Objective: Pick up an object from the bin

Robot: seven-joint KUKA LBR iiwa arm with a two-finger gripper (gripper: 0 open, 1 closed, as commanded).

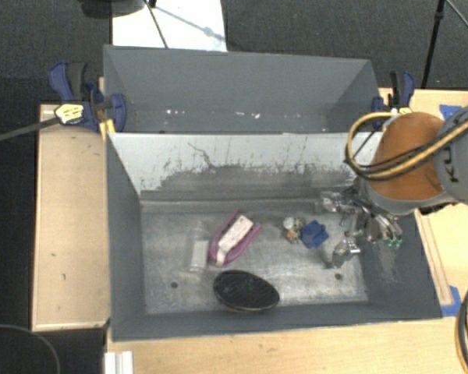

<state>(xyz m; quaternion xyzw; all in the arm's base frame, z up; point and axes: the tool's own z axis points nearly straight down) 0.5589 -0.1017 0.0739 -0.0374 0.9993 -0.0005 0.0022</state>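
My gripper (341, 257) reaches down at the right side of the bin floor, its metal fingertips just above the floor, with nothing seen between them. Just to its left lies a small blue block (314, 234), and beside that a small orange and white piece (291, 227). Neither touches the fingers.
A pink and purple flat packet (233, 238) lies in the middle of the floor, with a small clear piece (198, 254) to its left. A black oval disc (245, 291) rests near the front wall. The bin's right slope rises close beside the gripper.
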